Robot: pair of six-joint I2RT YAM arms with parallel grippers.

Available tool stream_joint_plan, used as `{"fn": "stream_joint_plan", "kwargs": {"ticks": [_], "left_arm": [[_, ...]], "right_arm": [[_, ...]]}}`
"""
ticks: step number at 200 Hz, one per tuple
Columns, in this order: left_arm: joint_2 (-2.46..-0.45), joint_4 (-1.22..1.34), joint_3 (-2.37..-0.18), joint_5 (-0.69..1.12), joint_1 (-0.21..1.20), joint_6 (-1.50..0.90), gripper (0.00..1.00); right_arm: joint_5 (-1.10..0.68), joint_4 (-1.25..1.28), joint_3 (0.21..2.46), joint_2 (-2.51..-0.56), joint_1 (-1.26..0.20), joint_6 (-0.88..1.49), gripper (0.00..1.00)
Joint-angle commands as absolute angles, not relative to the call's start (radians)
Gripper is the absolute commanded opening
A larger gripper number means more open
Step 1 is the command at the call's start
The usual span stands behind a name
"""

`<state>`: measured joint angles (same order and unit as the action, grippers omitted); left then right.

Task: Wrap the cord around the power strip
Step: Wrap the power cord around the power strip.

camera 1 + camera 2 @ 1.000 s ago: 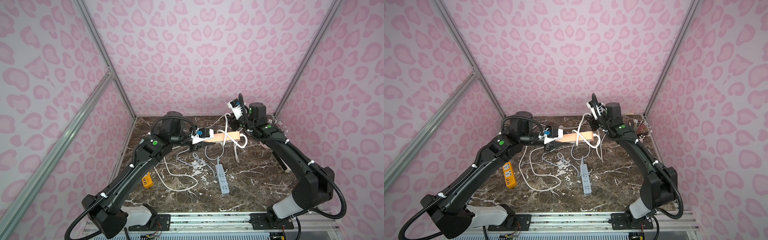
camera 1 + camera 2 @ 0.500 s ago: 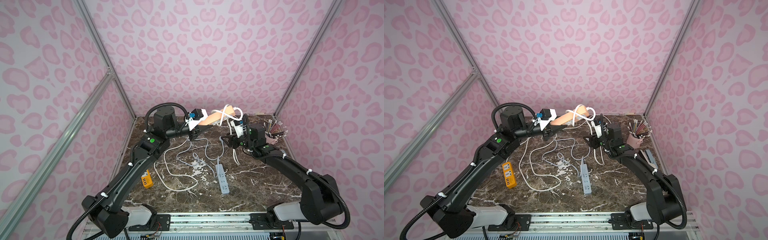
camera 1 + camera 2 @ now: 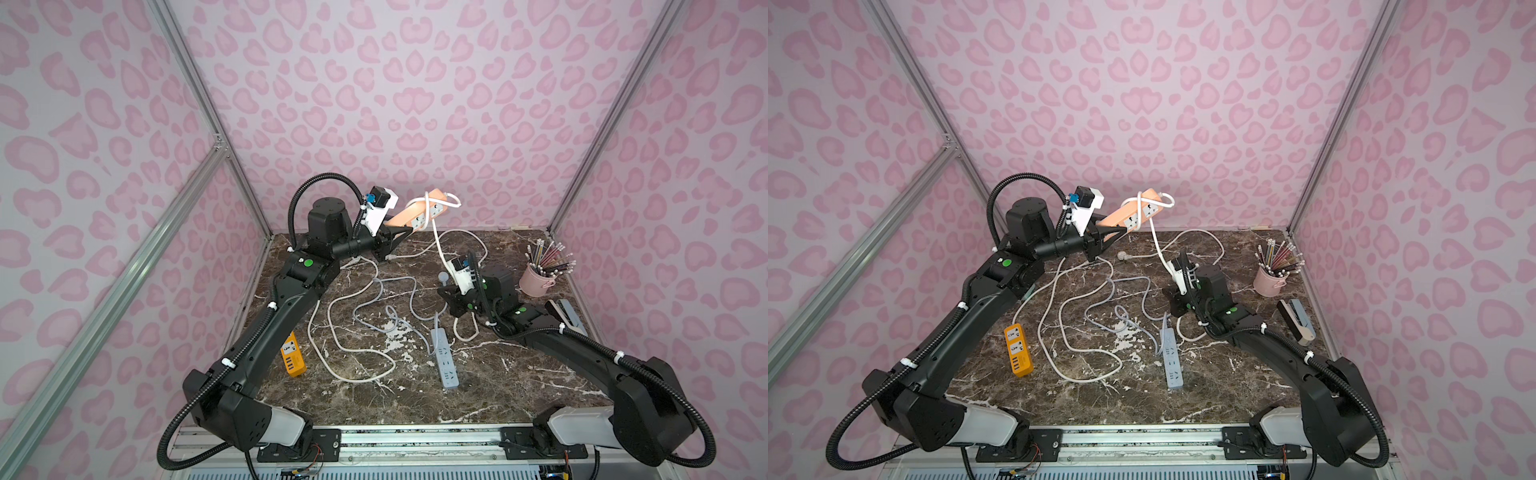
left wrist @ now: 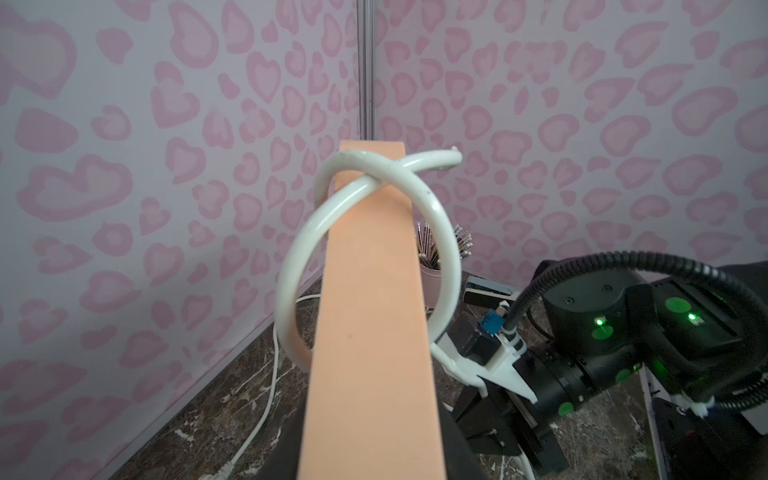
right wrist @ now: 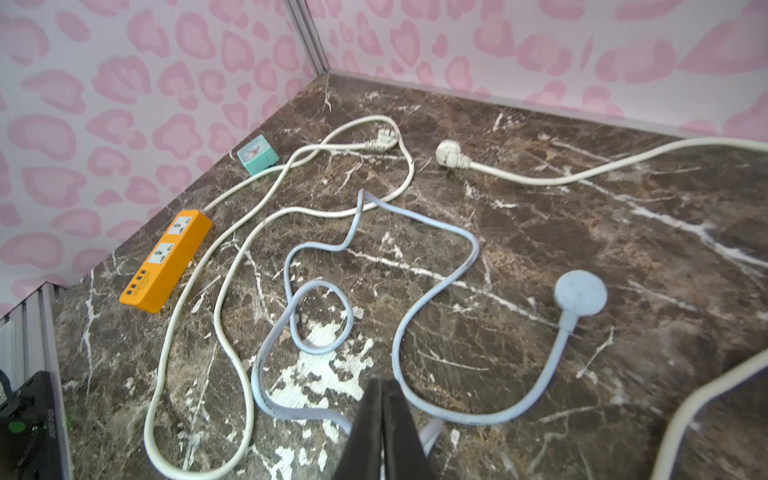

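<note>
Power strip (image 3: 406, 214) aloft; grey strip (image 3: 444, 361) flat.

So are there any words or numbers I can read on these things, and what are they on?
No text here can be read for sure.
Orange-yellow plastic power strip: marks by the sockets, too blurred.
Small teal square clock: face too small to read.
Black robot arm casing: tiny lettering, too blurred.
Peach plastic power strip: no print shows.

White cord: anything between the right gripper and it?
Only the blue cord: its plug end curves across the table between the shut right gripper and the white cord. It lies flat, so passing over should work.
</note>
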<state>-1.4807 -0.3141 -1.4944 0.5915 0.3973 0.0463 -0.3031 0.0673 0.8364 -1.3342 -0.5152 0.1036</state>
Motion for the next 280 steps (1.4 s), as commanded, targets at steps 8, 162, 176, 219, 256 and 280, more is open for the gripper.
{"fn": "stream_joint_plan", "kwargs": {"ticks": [8,162,176,219,256,280], "left_arm": [[-1.542,-0.308,-1.588,0.170,0.379,0.153,0.02],[-1.475,-0.774,-1.326,0.699,0.591,0.736,0.03],[-1.449,-0.779,-1.339,0.818,0.595,0.761,0.03],[-1.383,-0.656,-1.373,1.050,0.585,0.709,0.02],[-1.308,-0.243,-1.292,0.951,0.513,0.363,0.02],[-1.302,-0.126,-1.292,0.912,0.491,0.238,0.02]], "right_arm": [[-0.098,-0.118,0.880,-1.305,-0.604,-0.009,0.00],[-0.183,-0.205,1.473,-1.416,-0.447,-0.546,0.00],[-0.311,-0.189,1.481,-1.464,-0.395,-0.511,0.00],[-0.652,-0.196,1.503,-1.627,-0.289,-0.319,0.28],[-0.708,-0.089,1.335,-1.588,-0.287,-0.156,0.53],[-0.690,0.039,1.182,-1.496,-0.279,-0.063,0.64]]}}
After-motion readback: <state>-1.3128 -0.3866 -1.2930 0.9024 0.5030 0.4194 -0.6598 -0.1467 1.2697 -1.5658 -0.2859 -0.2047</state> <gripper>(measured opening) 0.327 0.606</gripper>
